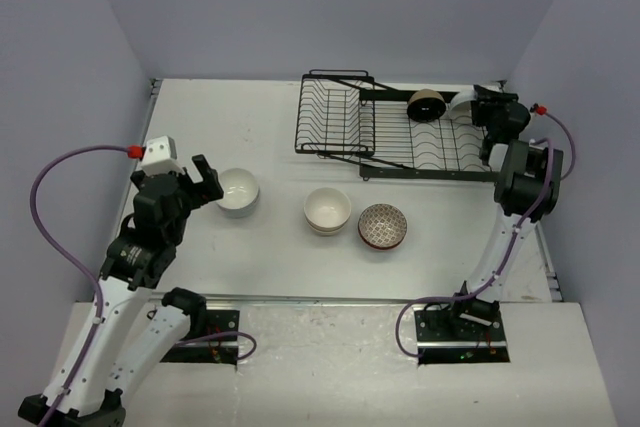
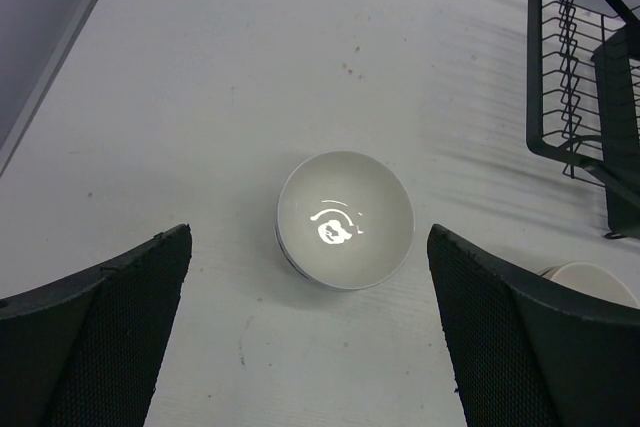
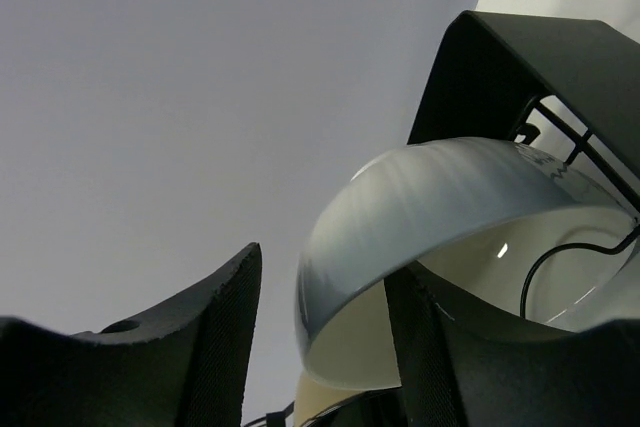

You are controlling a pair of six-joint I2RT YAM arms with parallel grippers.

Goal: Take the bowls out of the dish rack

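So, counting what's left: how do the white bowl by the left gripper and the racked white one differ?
The table bowl sits upright; the rack bowl stands on edge. The left gripper is clear of its bowl; the right gripper straddles the other's rim. Both white.

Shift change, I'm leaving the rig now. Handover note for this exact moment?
Left hand: open, empty, over the table's white bowl.
Right hand: open, jaws astride the rim of the rack's white bowl, gap showing, not gripped.
Done: that table bowl, the cream bowl and the red-patterned bowl are out.
Left: the rack's white bowl and the tan bowl beside it in the dish rack.
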